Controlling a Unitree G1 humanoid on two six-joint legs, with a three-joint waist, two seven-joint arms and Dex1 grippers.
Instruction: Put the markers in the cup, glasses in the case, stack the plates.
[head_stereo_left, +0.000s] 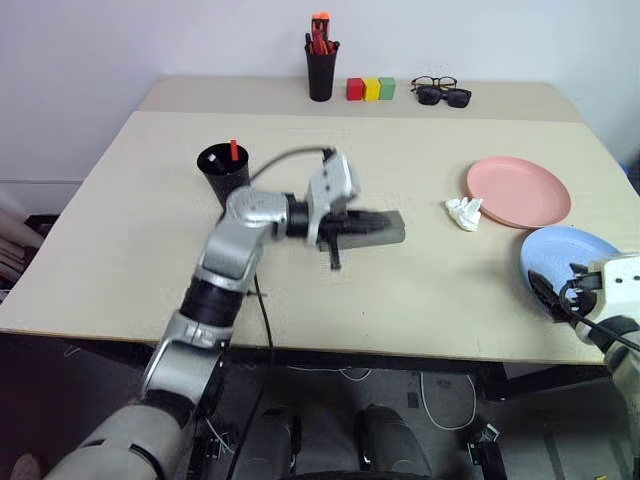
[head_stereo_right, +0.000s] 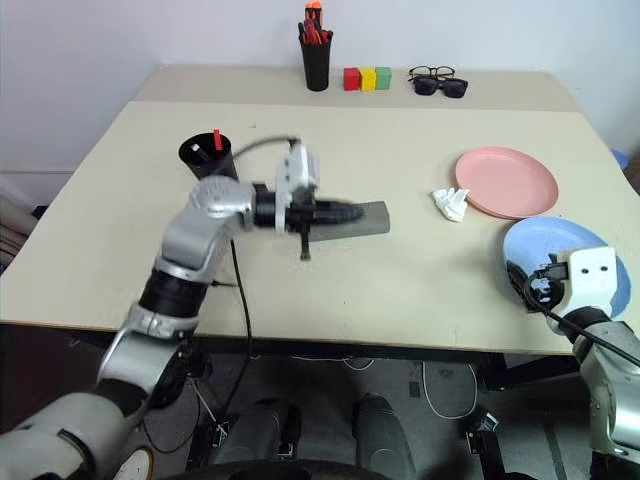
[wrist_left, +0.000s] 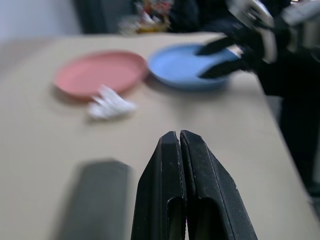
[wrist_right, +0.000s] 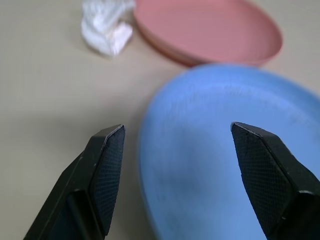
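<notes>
The black cup (head_stereo_left: 222, 170) stands left of centre with a red-capped marker (head_stereo_left: 233, 150) upright in it. My left gripper (wrist_left: 179, 136) is shut and empty, pointing right just above the grey case (head_stereo_right: 368, 217), which lies flat mid-table. The pink plate (head_stereo_left: 518, 191) lies to the right, with the light blue plate (wrist_right: 225, 150) nearer the table's front right edge. My right gripper (wrist_right: 177, 135) is open, its fingers either side of the blue plate's near rim. The clear glasses (head_stereo_left: 433, 83) rest at the far edge.
Black sunglasses (head_stereo_left: 446, 97) lie just in front of the clear glasses. A black pen holder (head_stereo_left: 321, 68) with red pens and three coloured blocks (head_stereo_left: 371, 89) stand at the back. A crumpled white tissue (head_stereo_left: 464, 213) lies left of the pink plate.
</notes>
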